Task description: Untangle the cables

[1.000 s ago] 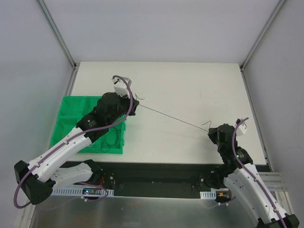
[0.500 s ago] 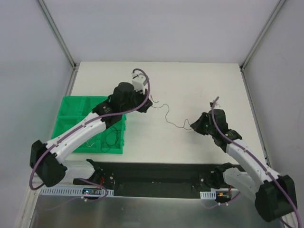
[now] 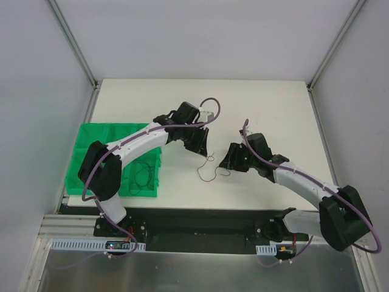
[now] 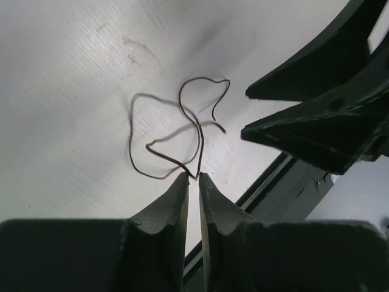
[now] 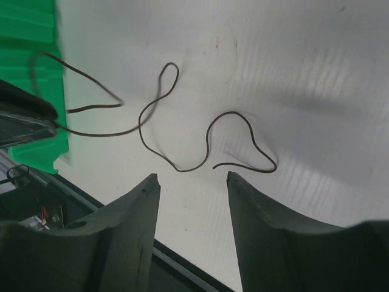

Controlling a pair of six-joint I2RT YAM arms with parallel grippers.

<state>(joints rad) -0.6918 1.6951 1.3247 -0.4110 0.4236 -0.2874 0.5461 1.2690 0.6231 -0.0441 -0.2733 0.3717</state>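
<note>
One thin dark cable [image 3: 204,175] lies slack and curly on the white table between my two grippers. Seen from the left wrist, the cable [image 4: 200,143] rises off the table to my left gripper [image 4: 192,176]. Its jaws stand almost together, with only a thin slit, the wire's bend loose at the tips. My right gripper [image 5: 192,175] is open, with nothing between its fingers. The cable's free end [image 5: 182,170] lies just beyond its tips. From above, the left gripper [image 3: 202,152] and right gripper [image 3: 223,163] are close together.
A green divided bin [image 3: 91,152] stands at the left, with more thin dark wires [image 3: 144,176] in its near right compartment. The black rail along the table's near edge [image 3: 200,219] runs well below the grippers. In the left wrist view the right gripper's fingers [image 4: 322,121] loom close.
A second ago the cable was stretched taut between grippers far apart. Both arms have swung in to the middle, the cable has gone slack, and the right gripper has opened and let go.
</note>
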